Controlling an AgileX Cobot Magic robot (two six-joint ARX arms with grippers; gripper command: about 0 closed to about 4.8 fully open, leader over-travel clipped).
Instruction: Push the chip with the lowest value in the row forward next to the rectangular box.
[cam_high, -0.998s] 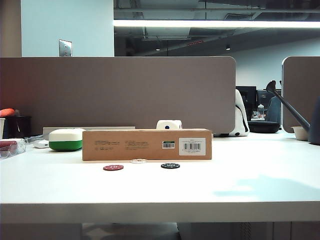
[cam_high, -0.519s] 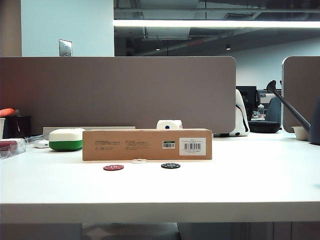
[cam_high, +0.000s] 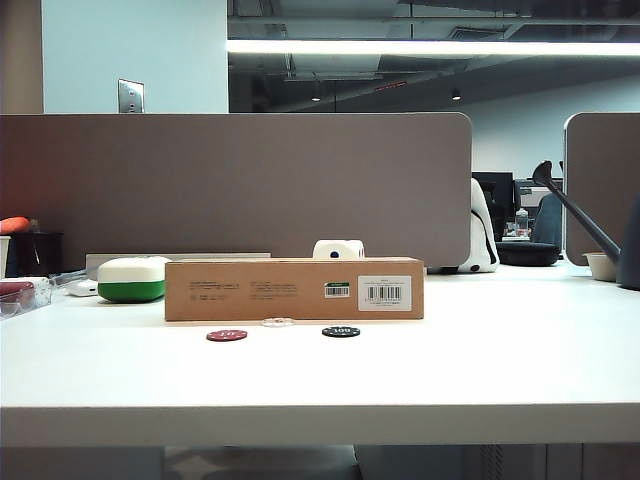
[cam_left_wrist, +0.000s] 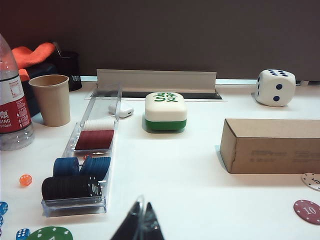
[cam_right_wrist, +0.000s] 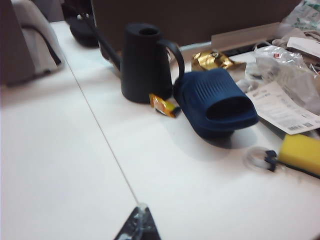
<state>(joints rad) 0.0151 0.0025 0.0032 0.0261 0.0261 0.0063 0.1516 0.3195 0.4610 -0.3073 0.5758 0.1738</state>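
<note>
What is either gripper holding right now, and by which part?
Nothing. The left gripper and right gripper are both shut on nothing, away from the chips; the white chip lies free by the box.

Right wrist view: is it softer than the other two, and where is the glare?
Right wrist view: yes, soft throughout, watering can included. Left wrist view: sharp, chip tray legible. Exterior view: ceiling light strip blown out, white chip faint against the table.
</note>
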